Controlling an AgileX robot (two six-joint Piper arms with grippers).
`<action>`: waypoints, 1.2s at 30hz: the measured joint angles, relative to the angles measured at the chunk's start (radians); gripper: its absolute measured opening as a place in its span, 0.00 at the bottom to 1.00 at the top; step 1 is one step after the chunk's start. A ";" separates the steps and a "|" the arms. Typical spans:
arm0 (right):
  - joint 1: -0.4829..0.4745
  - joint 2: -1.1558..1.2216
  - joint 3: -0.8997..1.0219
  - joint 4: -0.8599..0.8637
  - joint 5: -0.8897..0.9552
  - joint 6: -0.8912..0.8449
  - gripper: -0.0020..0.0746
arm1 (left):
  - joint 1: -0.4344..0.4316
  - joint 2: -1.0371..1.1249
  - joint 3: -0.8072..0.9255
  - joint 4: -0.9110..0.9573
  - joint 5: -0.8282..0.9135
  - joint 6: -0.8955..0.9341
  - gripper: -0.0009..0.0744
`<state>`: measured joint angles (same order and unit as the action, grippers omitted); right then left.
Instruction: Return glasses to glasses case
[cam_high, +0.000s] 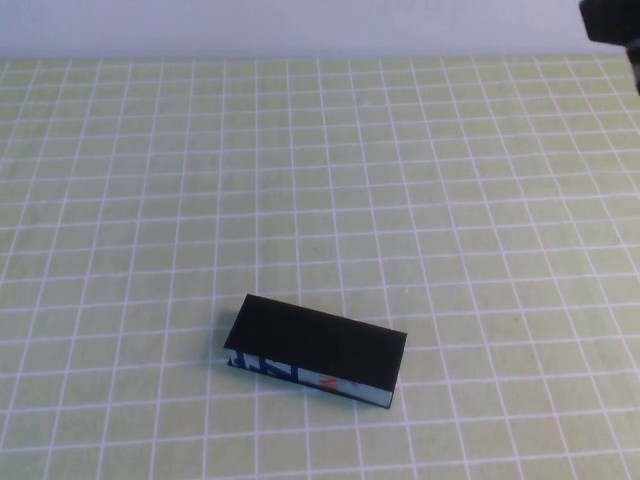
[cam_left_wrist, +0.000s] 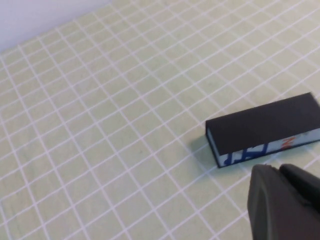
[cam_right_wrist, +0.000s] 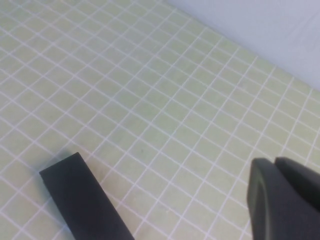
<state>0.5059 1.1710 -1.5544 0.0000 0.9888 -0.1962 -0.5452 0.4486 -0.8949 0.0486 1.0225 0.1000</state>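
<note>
Right, I'm looking down at the glasses case (cam_high: 318, 350), sitting closed in the lower middle of the high view on the green gridded table (cam_high: 150, 180), its printed white, blue and orange side facing the bottom edge. The glasses I can't find in any view, so I judge they're either inside already or out of frame.

My right end effector (cam_right_wrist: 282, 197) hangs well clear of the case, at the lower right of its wrist view, fingers pressed together on nothing. In the high view only a dark bit of that arm shows at the upper right corner. The left end effector (cam_left_wrist: 285, 200) hovers near the case's printed side, not touching; its fingers are closed.

Handling-wise, I'd call the case a stiff, light box with smooth, possibly slick faces. I'd pinch it across the narrow width, on the two long sides, near mid-length so it doesn't swing.
</note>
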 joint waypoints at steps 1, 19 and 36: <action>0.000 -0.044 0.056 0.000 -0.035 0.000 0.00 | 0.000 -0.018 0.000 -0.017 0.000 0.000 0.01; 0.000 -0.746 0.988 0.000 -0.488 0.055 0.00 | 0.000 -0.066 0.000 -0.137 0.010 -0.008 0.01; 0.000 -1.019 1.176 0.039 -0.501 0.058 0.00 | 0.000 -0.066 0.000 -0.160 0.047 -0.024 0.01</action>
<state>0.5059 0.1522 -0.3783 0.0393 0.4874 -0.1379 -0.5452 0.3830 -0.8949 -0.1117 1.0693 0.0755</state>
